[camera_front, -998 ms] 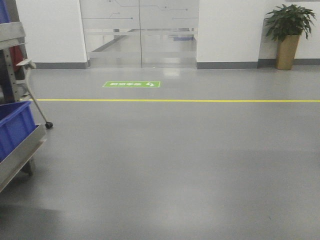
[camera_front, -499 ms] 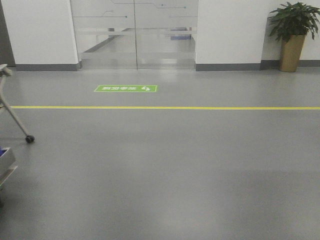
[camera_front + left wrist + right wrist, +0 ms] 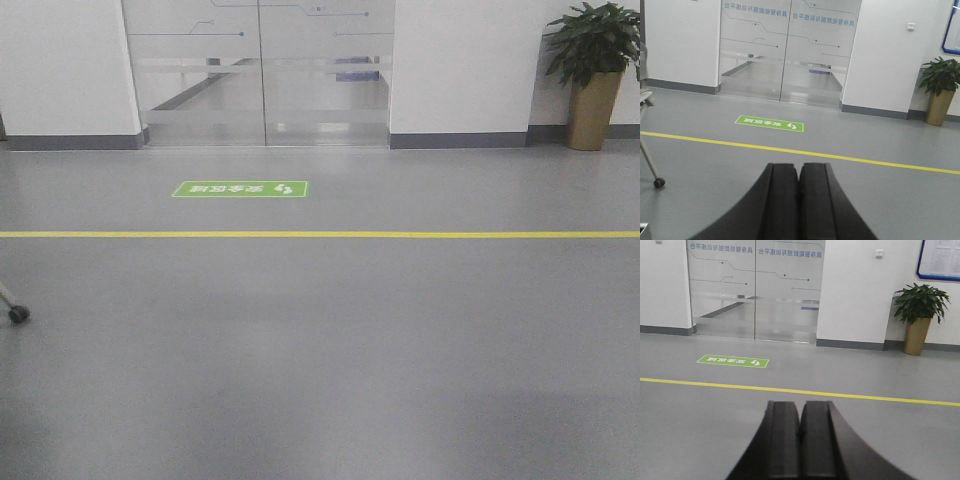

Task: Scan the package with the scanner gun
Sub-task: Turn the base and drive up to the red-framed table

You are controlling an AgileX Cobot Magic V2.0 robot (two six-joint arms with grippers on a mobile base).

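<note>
The package and the scanner gun are out of view in every camera. My left gripper (image 3: 799,167) points out over bare grey floor, its two black fingers pressed together with nothing between them. In the right wrist view my right gripper (image 3: 801,404) stands the same way, shut and empty, aimed at the floor short of the yellow line.
A yellow floor line (image 3: 320,235) crosses the room, with a green floor sign (image 3: 241,189) beyond it before glass doors (image 3: 260,70). A potted plant (image 3: 596,70) stands at the far right wall. A cart's castor wheel (image 3: 17,314) shows at the left edge.
The view has swung right and forward: the cart with its blue bin has slid off the left edge, leaving only a wheel. The yellow line and green sign sit lower in frame.
</note>
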